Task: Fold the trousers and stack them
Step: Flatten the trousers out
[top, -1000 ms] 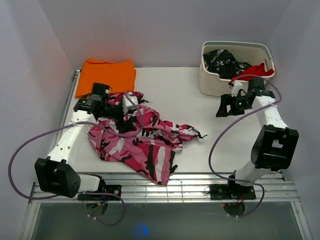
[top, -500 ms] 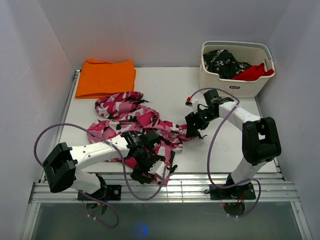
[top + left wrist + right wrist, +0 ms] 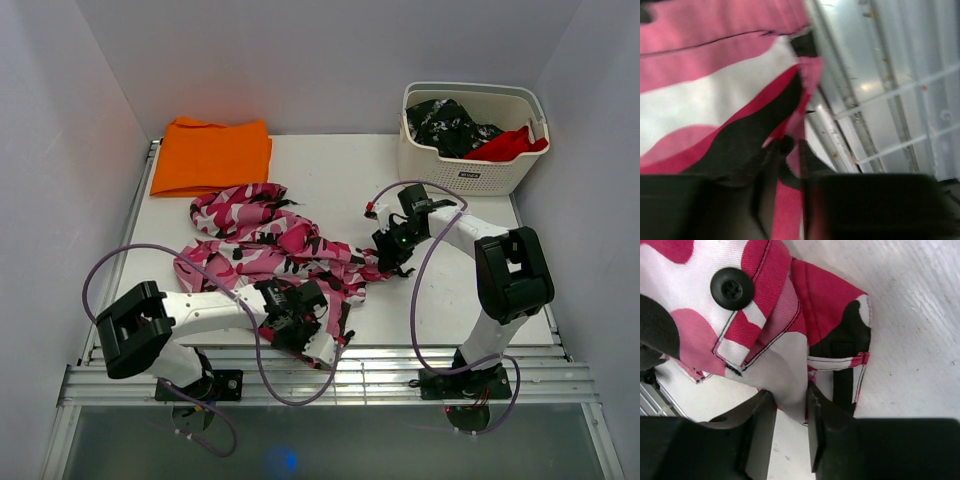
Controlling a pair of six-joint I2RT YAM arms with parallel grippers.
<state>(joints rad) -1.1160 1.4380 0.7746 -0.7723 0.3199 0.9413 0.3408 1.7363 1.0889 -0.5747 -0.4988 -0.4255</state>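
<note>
The trousers lie crumpled on the counter, reaching its front edge. The left gripper pinches a cloth edge by the front rail, and the right gripper clamps the buttoned waistband. The step likely needs the left gripper to let go soon while the right one keeps hold and pulls to the right, spreading the cloth flat before folding.

The blurred trousers, cut off at the view's edges, are partly covered by the left gripper.
</note>
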